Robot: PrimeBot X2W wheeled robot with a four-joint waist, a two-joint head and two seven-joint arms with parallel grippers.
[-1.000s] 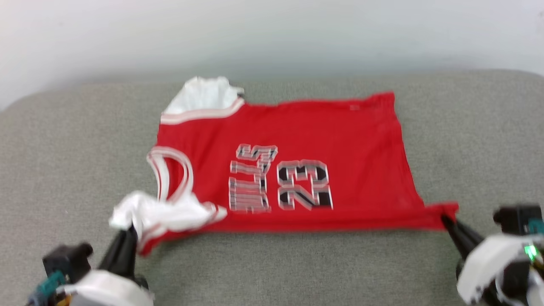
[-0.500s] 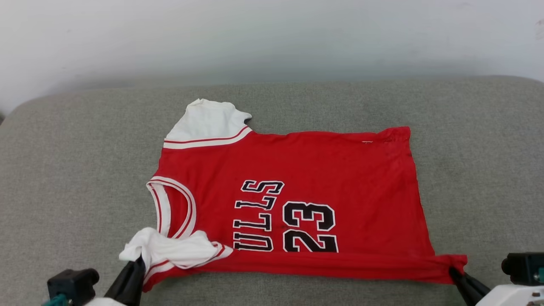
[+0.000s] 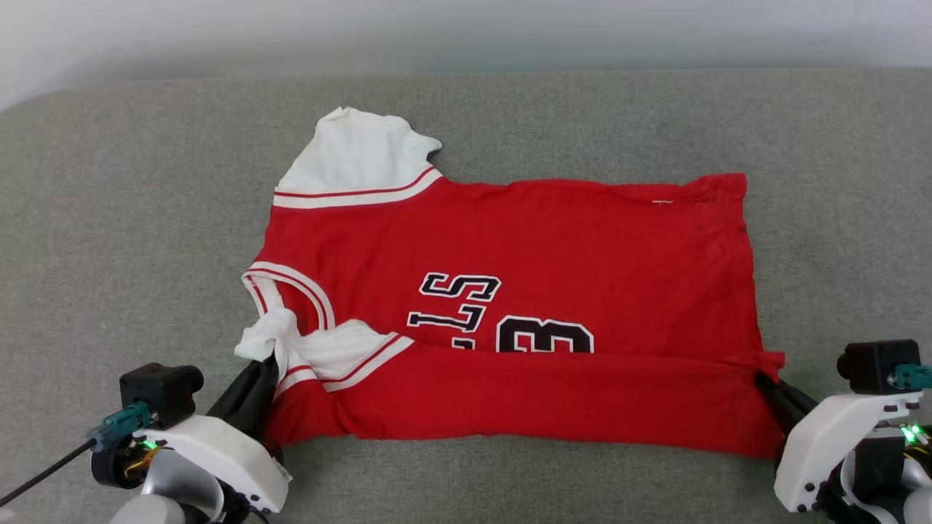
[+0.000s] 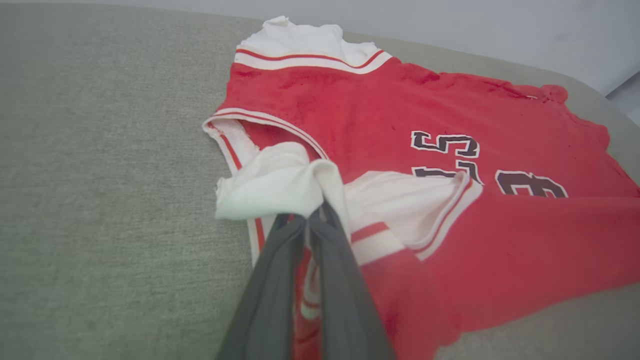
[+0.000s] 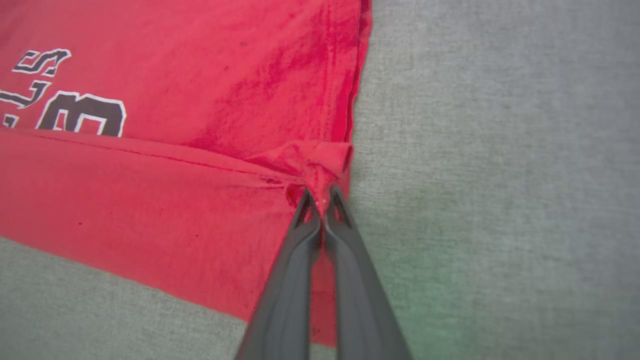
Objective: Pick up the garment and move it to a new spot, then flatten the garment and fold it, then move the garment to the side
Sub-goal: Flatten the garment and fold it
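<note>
The garment point(image 3: 510, 240) lies spread on the grey cushion point(image 3: 109, 218), its near edge folded over the lower lettering. My head view takes in the whole jersey from end to end. My left wrist view adds that my left gripper point(image 4: 312, 220) is clamped on the bunched white sleeve point(image 4: 270, 187), and my right wrist view that my right gripper point(image 5: 320, 200) is pinched tight on the puckered hem corner point(image 5: 322, 160).

grey fabric cushion point(image 3: 109, 218) bears the red jersey point(image 3: 568, 233).
</note>
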